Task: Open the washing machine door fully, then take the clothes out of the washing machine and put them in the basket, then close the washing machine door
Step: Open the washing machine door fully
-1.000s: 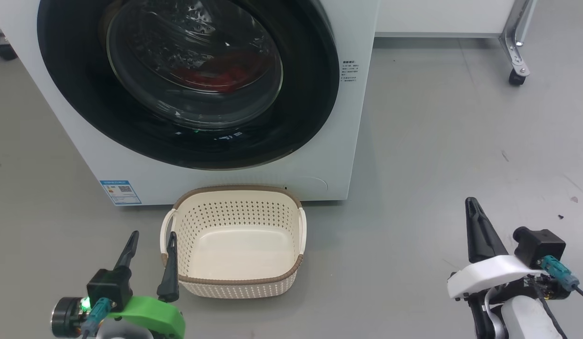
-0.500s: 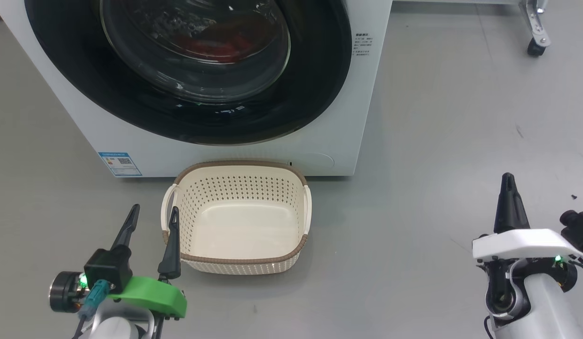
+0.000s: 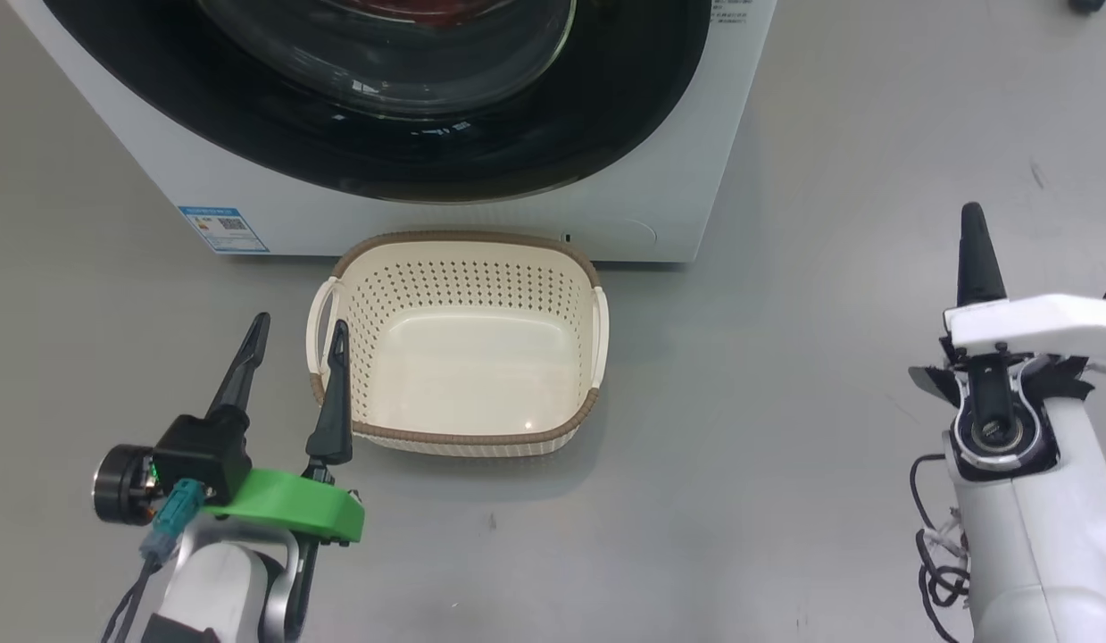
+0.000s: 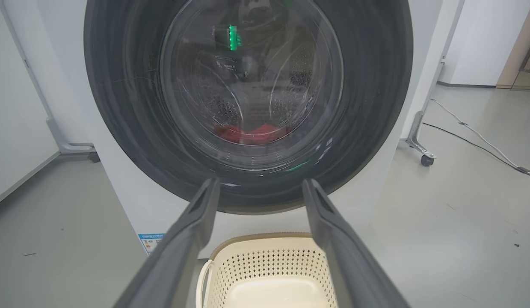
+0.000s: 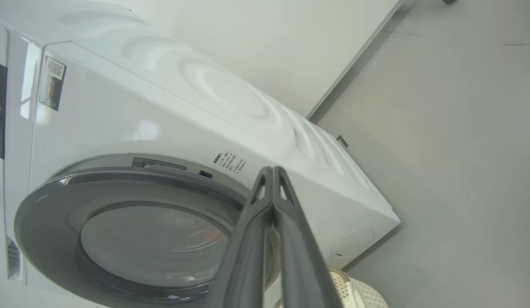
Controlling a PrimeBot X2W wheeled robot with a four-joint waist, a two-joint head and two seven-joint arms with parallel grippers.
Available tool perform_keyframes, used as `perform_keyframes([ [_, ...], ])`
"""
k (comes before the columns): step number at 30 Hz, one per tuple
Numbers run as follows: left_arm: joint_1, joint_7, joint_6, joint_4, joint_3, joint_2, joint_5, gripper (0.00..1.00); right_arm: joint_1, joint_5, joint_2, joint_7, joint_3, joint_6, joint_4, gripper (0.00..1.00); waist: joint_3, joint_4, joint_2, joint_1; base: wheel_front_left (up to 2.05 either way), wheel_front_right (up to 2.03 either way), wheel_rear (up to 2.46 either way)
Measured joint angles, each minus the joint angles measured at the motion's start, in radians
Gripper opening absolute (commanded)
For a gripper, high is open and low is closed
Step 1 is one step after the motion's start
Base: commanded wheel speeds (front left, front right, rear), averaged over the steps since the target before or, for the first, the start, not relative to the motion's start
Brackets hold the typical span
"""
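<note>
Right gripper [image 3: 970, 219] is advancing, fingers pressed together; left gripper [image 3: 301, 323] is holding its fingers spread. Pressed fingers may skid off the washing machine door [image 3: 606, 134].

washing machine door [image 3: 428, 161] cropped at top, clothes [image 4: 252, 132] blurred behind glass

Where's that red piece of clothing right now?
In the left wrist view the clothes lie low inside the washing machine, behind the glass of the shut washing machine door, above and behind the basket.
</note>
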Motion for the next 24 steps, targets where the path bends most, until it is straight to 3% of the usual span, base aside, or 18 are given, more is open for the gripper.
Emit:
perform_keyframes([
  [12,-0.103,-0.003,-0.016,-0.040,-0.011,-0.015,0.025,1.00,-0.251,0.217,-0.006,0.176,-0.036,0.000,0.008,0.00,0.122,0.029,0.0000,0.0000,0.00,0.00,0.00],
  [24,-0.199,-0.003,-0.040,-0.075,-0.021,-0.032,0.045,1.00,-0.469,0.291,-0.043,0.319,-0.033,-0.001,0.051,0.00,0.230,0.069,0.0000,0.0000,0.00,0.00,0.00],
])
